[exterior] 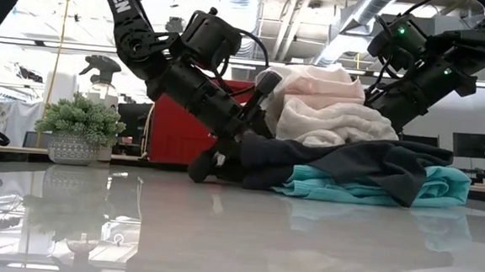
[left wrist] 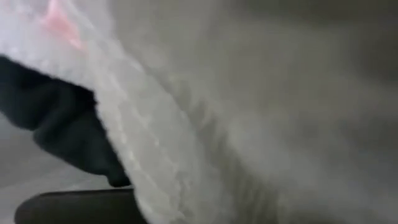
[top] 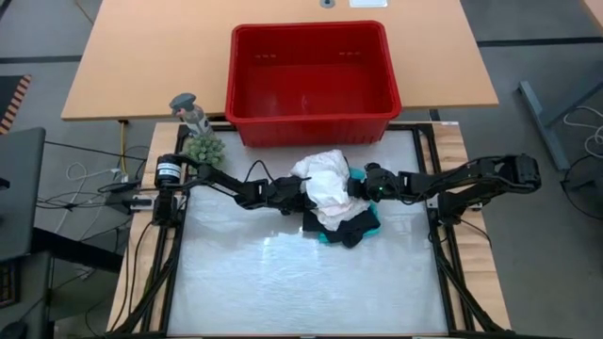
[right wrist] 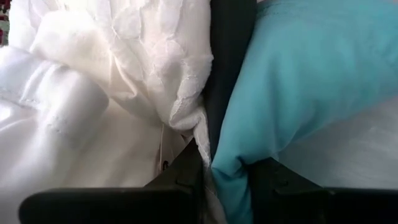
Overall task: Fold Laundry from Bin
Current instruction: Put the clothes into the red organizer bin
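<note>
Clearly the laundry (top: 334, 198) is soft, light and limp, a tangled heap on the table (top: 283, 282) between both grippers, best taken by a free hem. The right gripper (right wrist: 227, 177) has its fingers pinched narrow on teal cloth; the left gripper's (top: 300, 193) fingers are also on cloth, state unclear. The bin (top: 311, 80) stands beyond both, a plant (top: 203, 148) off aside.

We can see the left gripper (top: 300, 192), pressed against the white lacy top (top: 325, 179) at its nine o'clock edge. The black garment (exterior: 342, 159) hides most of the teal garment (exterior: 366, 187).
</note>
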`<action>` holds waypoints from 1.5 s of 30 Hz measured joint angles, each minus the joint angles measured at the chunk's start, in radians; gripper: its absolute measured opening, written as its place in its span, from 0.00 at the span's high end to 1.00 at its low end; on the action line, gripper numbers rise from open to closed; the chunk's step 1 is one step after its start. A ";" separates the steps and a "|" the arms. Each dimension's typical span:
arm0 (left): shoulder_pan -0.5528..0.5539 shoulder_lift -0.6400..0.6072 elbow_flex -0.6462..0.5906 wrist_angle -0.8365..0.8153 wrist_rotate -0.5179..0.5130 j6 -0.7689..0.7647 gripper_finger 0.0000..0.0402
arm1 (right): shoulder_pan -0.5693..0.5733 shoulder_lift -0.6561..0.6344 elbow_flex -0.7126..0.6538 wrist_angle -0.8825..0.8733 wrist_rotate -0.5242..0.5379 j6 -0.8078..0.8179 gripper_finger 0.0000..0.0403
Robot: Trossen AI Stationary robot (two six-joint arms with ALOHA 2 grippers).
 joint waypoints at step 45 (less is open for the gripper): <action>0.164 -0.500 0.113 -0.209 -0.022 0.167 0.85 | -0.207 0.000 0.772 -0.404 -0.247 -0.400 0.76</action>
